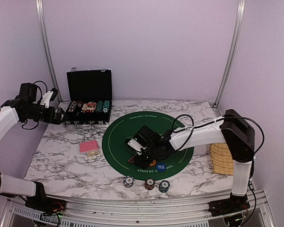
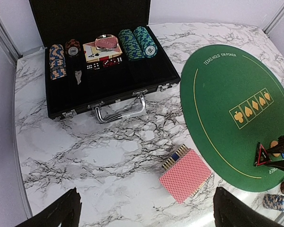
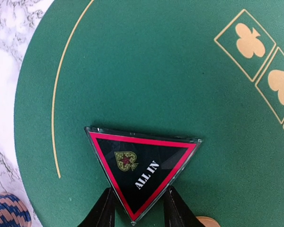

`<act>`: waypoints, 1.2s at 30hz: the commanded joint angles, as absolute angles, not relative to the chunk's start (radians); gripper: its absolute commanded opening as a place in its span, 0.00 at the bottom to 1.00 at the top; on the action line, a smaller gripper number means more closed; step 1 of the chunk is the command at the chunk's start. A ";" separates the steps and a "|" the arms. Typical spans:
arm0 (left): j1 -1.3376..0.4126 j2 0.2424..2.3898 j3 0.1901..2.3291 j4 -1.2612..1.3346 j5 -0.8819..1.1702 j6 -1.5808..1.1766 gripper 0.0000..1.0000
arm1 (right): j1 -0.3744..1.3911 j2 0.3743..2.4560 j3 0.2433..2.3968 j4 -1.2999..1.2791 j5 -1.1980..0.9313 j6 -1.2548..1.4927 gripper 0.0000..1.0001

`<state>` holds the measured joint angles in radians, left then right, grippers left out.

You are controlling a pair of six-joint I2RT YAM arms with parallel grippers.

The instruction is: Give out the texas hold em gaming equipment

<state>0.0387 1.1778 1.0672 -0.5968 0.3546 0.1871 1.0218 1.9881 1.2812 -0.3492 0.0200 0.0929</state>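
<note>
The right gripper point(image 3: 139, 212) has its two dark fingers point(image 3: 102, 215) drawn narrow, one on each side of the near tip of the black triangular "ALL IN" marker button with a red border point(image 3: 142, 165). Whether the pads actually press its slanted edges I cannot tell. From the fingers the button lies at 12 o'clock, with its tip at 6 and its broad edge running 9 to 3, apparently flat on the round green felt mat point(image 3: 146, 71). Its tip-to-base line thus runs along the reach and the jaws close across it, where the sloping sides may squeeze the piece forward. A sliver of an orange round button point(image 3: 207, 221) shows at 5 o'clock, and a blue-and-tan striped chip stack point(image 3: 7, 213) at 8. The left gripper point(image 1: 57, 113), spread wide, hovers well apart by the black hinged case point(image 1: 89, 101), so the right arm is the nearer.
</note>
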 commanded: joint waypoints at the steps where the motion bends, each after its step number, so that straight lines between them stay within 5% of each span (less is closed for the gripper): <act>1: 0.044 1.164 1.094 -0.626 0.367 0.190 0.99 | 1.032 2.042 1.355 -0.325 0.057 0.106 0.32; 27: 0.044 1.146 1.095 -0.664 0.390 0.206 0.99 | 1.012 2.459 2.028 -0.382 0.160 0.185 0.25; 32: 0.043 1.148 1.095 -0.665 0.403 0.211 0.99 | 1.008 2.381 1.956 -0.354 0.143 0.185 0.58; 36: 0.043 1.160 1.108 -0.666 0.418 0.205 0.99 | 1.006 2.293 1.866 -0.330 0.113 0.176 0.67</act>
